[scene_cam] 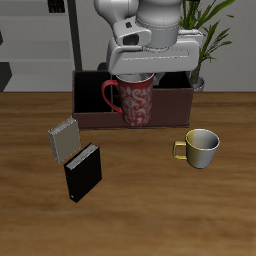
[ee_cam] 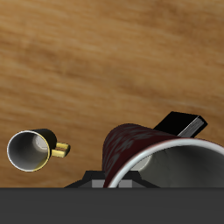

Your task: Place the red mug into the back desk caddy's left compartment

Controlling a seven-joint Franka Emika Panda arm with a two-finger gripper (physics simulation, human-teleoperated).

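Note:
My gripper (scene_cam: pixel 135 72) is shut on the rim of the red mug (scene_cam: pixel 133 101) and holds it upright in the air, handle (scene_cam: pixel 108 96) to one side. In the exterior view the mug hangs in front of the middle of the back desk caddy (scene_cam: pixel 177 105), a long reddish-brown box at the table's back. Its black inside walls are hidden in the middle by the mug and arm, but I can make out the left compartment. In the wrist view the red mug (ee_cam: pixel 129 150) shows with its grey inside (ee_cam: pixel 179 171), and bare wooden table lies beyond it.
A yellowish-cream mug (scene_cam: pixel 201 147) (ee_cam: pixel 31 150) stands on the table in front of the caddy. A black book (scene_cam: pixel 83 172) (ee_cam: pixel 183 124) and a small grey box (scene_cam: pixel 63 138) stand nearer the front edge. A plant (scene_cam: pixel 207 30) stands behind the caddy.

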